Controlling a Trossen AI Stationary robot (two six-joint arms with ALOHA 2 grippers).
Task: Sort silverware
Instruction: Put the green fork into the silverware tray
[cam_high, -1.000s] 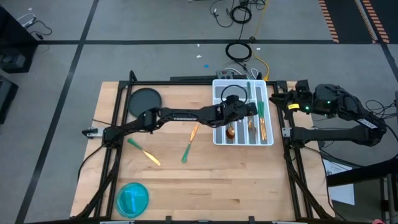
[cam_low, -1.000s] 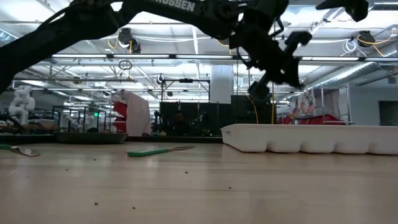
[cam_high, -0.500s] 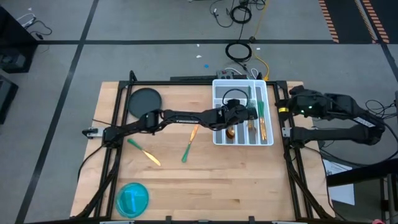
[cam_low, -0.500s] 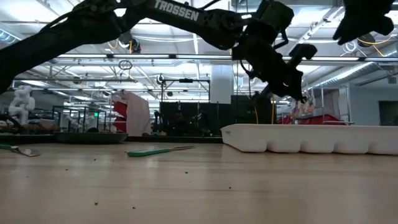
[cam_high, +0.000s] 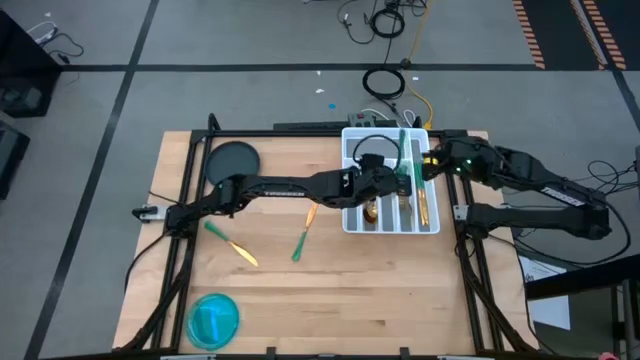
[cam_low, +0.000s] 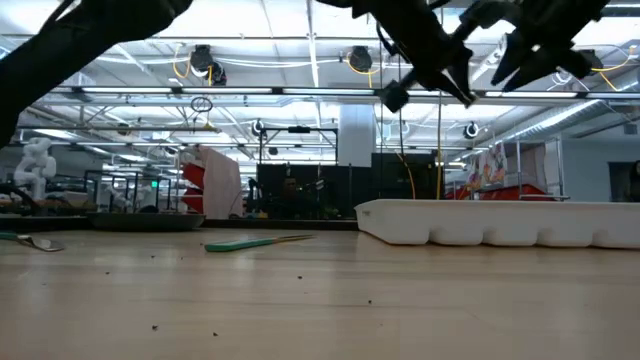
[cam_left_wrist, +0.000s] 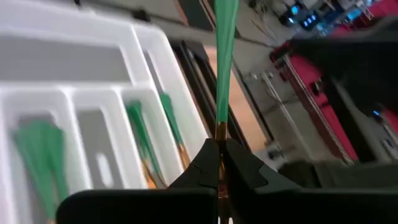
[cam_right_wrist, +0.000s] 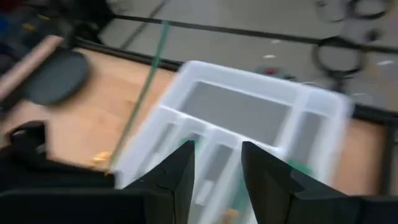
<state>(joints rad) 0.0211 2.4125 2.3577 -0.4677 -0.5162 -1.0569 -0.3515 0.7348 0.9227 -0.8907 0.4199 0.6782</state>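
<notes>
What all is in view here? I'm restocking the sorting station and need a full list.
table: one, light wood, under everything
tray: one, white, compartmented, table's far right
silverware in tray: several, exact count unclear, gold heads and green handles, in the narrow slots
loose silverware: two, gold and green, on the bare wood left of the tray, the second nearer it
held piece: one, green handle, above the tray
bowl: one, blue, near left corner
disc: one, dark, far left
cable coils: two, black, on the floor beyond the table
left hand: shut on the held piece
right hand: open, empty, at the tray's right edge
</notes>
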